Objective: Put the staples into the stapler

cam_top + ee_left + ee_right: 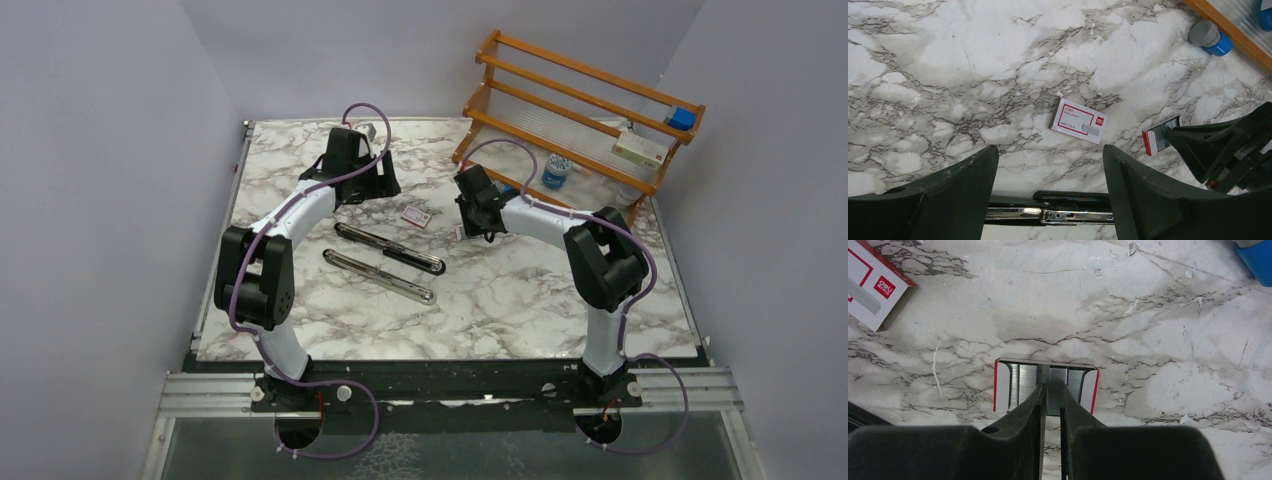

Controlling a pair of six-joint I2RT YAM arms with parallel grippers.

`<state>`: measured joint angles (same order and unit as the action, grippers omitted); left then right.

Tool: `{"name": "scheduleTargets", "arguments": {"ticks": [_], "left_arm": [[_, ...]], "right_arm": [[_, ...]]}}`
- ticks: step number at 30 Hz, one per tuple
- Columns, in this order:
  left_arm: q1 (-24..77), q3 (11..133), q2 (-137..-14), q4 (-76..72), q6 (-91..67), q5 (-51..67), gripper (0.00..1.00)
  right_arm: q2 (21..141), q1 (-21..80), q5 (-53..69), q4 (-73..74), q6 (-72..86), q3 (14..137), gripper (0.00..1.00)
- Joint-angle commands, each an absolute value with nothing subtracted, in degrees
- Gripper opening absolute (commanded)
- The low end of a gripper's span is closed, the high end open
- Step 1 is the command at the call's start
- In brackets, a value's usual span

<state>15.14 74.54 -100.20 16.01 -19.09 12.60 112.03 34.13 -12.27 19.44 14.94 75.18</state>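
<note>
**Left end effector** [1048, 155]: upper left of the overhead view. Fingers spread wide and holding nothing, hanging above the table [520, 300] with the stapler's channel showing between them.

**Stapler** [380, 277]: left of centre in the overhead view. It is swung fully open, with a second opened stapler lying almost parallel on the table. The silver channel is uncovered, so it looks ready to receive a strip.

**Box sleeve** [1077, 120]: white label with a red border. It lies flat just beyond the stapler, between the two end effectors and apart from both.

**Staples** [1025, 385]: centre of the right wrist view. Several silver-grey strips lie side by side in an open red-sided tray, which rests on the table right of the sleeve.

**Right end effector** [1052, 387]: fingers drawn near together with a slim gap. The tips sit over the middle of the tray, astride the middle strip. Whether the strip is actually pinched cannot be told.

**Handling note (judgement):**
- Take one strip only, gripped by its long sides with light pressure, since strips likely snap.
- Lift straight up so the neighbouring strips and the tray stay down.
- Carry it level, line it up with the channel, and set it in legs down.
- The idle left end effector could steady the stapler.
</note>
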Motion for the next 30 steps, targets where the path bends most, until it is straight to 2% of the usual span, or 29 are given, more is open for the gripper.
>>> {"name": "scheduleTargets", "arguments": {"ticks": [1, 11, 20, 30], "left_arm": [[15.46, 74.99, -100.75, 16.15, -18.63, 12.48, 0.79], [15.36, 75.06, -100.88, 16.16, -18.54, 12.3, 0.79], [15.42, 75.15, -100.65, 16.28, -18.46, 12.09, 0.79], [15.39, 75.15, -100.65, 16.27, -18.46, 12.13, 0.79]], "right_arm": [[114.87, 34.27, -11.46, 23.16, 15.03, 75.27, 0.16], [112.18, 34.27, -14.92, 21.38, 14.2, 75.56, 0.09], [109.3, 34.22, -15.85, 20.02, 13.72, 76.78, 0.08], [103.98, 34.19, -15.87, 15.83, 15.03, 72.53, 0.07]]}}
